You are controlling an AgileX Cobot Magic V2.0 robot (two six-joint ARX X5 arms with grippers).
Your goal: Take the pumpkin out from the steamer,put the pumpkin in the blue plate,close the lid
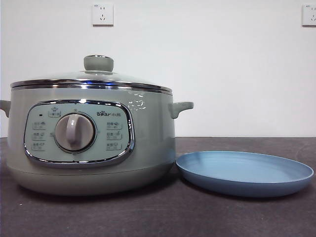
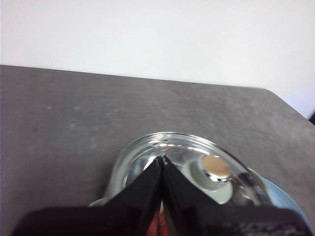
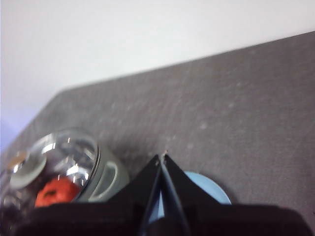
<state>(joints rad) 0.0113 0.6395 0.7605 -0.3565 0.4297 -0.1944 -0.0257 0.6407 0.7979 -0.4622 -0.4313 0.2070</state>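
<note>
The sage-green steamer stands at the left of the table with its glass lid seated on it, grey-green knob on top. Through the lid glass, the right wrist view shows the orange-red pumpkin inside the pot. The blue plate lies bare on the table just right of the steamer. My left gripper hangs high above the lid, jaws shut and holding nothing. My right gripper hovers above the plate, jaws shut and holding nothing. Neither arm appears in the front view.
The table top is dark grey, with a white wall behind it carrying two sockets. The steamer's side handle sticks out toward the plate. The table's far edge and a corner show in the left wrist view.
</note>
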